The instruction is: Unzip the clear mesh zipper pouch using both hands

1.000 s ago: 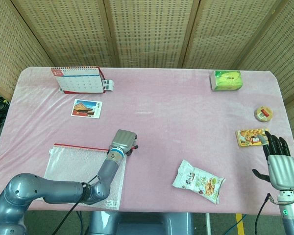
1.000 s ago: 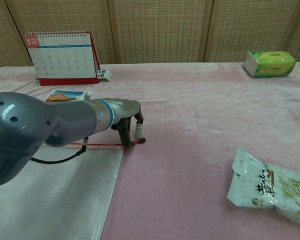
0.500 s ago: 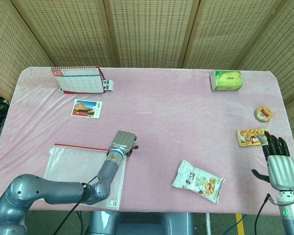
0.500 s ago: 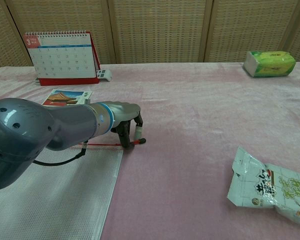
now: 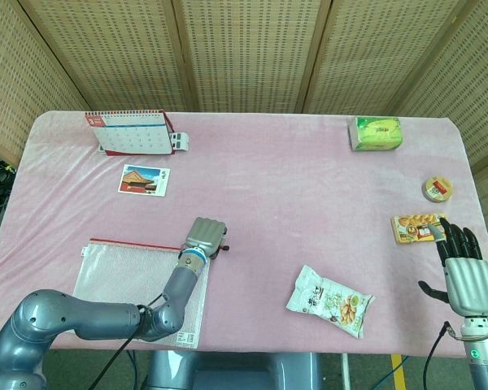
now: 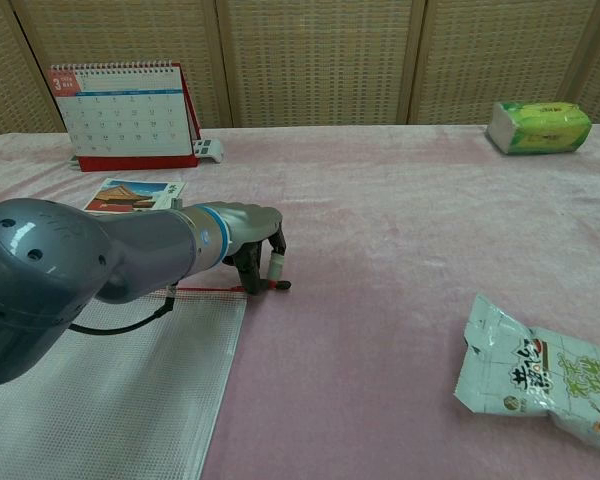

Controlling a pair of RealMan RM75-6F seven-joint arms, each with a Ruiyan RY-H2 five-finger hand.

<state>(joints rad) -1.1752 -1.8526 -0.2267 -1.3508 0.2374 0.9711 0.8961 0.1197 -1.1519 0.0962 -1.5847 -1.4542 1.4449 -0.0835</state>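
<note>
Your left hand (image 6: 248, 238) pinches the red zipper pull at the corner of the clear mesh pouch (image 5: 138, 284), near the table's front-left edge; bring your open right hand (image 5: 464, 272) across to pin it.

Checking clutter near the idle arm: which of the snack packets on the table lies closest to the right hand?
The small orange packet, just beyond the fingertips of the right hand. The white snack bag lies well off toward the table's middle, and the green pack sits at the far edge.
</note>
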